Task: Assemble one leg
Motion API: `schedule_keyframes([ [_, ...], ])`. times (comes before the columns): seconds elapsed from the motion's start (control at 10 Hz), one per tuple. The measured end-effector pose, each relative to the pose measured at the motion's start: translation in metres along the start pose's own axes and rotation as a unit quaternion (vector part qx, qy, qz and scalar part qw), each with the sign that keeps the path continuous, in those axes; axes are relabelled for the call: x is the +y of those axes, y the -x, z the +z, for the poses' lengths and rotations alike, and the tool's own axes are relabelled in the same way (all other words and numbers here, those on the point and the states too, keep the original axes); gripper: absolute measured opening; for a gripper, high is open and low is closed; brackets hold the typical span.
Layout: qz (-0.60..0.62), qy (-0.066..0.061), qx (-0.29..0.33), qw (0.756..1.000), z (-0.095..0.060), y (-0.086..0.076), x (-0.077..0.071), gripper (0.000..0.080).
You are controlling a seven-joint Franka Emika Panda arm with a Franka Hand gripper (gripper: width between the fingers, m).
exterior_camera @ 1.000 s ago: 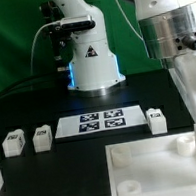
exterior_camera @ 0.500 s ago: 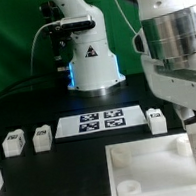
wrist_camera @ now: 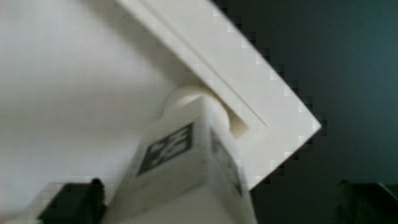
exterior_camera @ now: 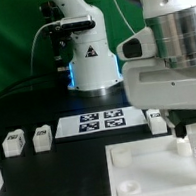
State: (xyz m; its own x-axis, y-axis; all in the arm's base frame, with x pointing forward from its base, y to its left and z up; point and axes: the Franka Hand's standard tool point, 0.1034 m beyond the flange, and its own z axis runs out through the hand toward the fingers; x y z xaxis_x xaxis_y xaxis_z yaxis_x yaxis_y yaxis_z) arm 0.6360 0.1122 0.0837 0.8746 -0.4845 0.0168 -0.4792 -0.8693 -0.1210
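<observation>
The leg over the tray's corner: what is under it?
The leg meets a round corner socket of the white tray; the leg covers the socket's hole, so seating depth cannot be seen.

Between the jaws you see the leg [wrist_camera: 187,165], white with a black-and-white square tag. Past the jaws the tray [wrist_camera: 89,80] is plain white, and beyond it the table [wrist_camera: 338,60] shows dark.
</observation>
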Motion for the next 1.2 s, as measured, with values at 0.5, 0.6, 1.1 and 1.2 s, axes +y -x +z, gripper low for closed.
schedule_keyframes([
  [0.5,-0.081,-0.001,0.01,0.997,0.001,-0.002,-0.002,0.041],
  [0.6,-0.014,-0.004,0.009,1.0,0.002,-0.002,-0.002,0.041],
  [1.1,0.282,-0.005,-0.002,0.96,0.003,-0.004,0.008,0.0294],
  [1.2,0.384,-0.009,-0.011,0.923,0.003,-0.003,0.009,0.0294],
])
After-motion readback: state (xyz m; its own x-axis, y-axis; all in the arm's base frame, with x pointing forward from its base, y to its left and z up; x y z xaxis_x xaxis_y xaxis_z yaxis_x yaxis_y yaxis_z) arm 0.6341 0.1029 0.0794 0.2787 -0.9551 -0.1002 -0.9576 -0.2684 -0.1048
